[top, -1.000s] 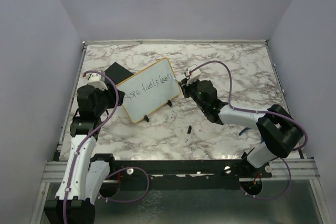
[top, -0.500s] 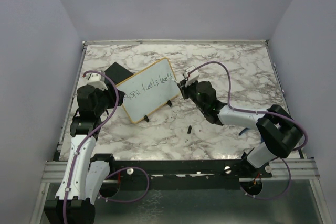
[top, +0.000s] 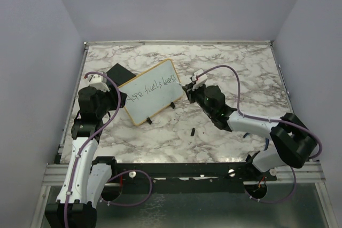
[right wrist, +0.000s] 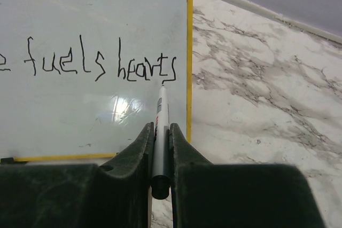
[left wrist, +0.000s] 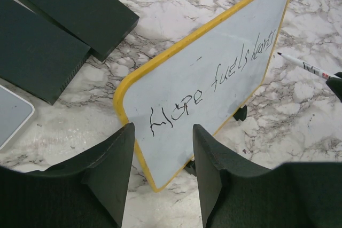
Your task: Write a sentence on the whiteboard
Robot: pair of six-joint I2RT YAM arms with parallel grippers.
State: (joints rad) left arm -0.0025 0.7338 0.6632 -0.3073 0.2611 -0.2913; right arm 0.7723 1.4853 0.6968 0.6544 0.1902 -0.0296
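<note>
The whiteboard (top: 150, 106) stands tilted on its feet on the table (top: 230, 62), left of middle, with the sentence (top: 152, 87) "Hope fuels hearts" across it. The right hand (right wrist: 161, 132) is clamped on a marker (right wrist: 162, 105), its tip at the final "s"; whether it touches is unclear. The left hand (left wrist: 163, 132) stands half wide, holding nothing, with the board's near left corner in its gap. Black blocks (left wrist: 75, 4) lie by the board's far left end.

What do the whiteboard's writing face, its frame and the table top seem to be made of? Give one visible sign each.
Whiteboard face: glossy white coating, perhaps melamine or painted steel; a glare spot shows. Frame: probably yellow plastic; smooth, with rounded corners. Table top: marble look with grey veins; stone or printed laminate, unclear.
</note>
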